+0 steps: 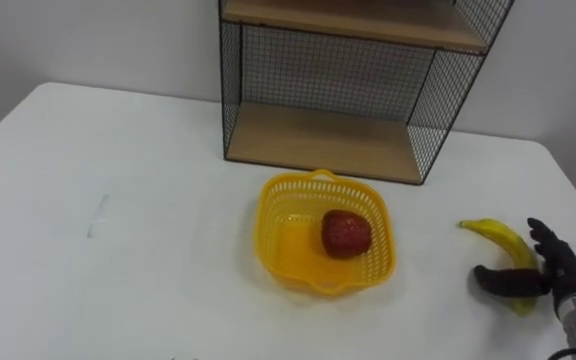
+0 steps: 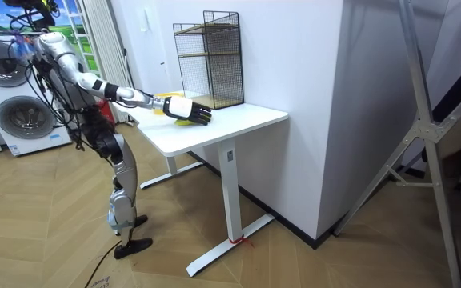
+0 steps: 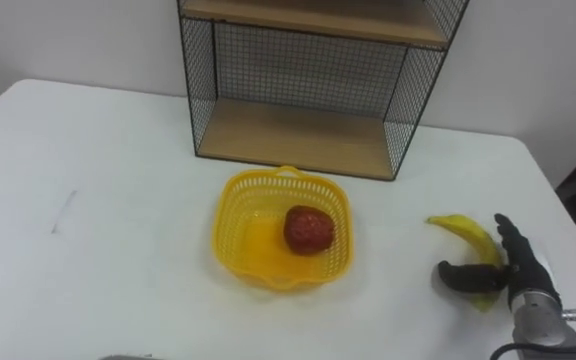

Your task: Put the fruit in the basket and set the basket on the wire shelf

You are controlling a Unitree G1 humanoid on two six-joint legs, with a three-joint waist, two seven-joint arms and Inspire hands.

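The right hand (image 1: 558, 270) covers some of the lower part of the banana (image 1: 498, 238); the near end and the part running off to the hand's left are visible. The thumb lies on the banana's near side and the fingers on its far side, but they do not grip it. The wrist behind the hand is cut by the lower edge, as is the tabletop (image 1: 118, 200). Beyond the hand and to its left, the shelf (image 1: 353, 60) is cut off at the top edge. In the room view, the yellow under the hand is too small to tell banana from basket (image 1: 268, 205).

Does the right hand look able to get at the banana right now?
Probably yes: the right hand sits right at the banana, fingers open around it, nothing between them.
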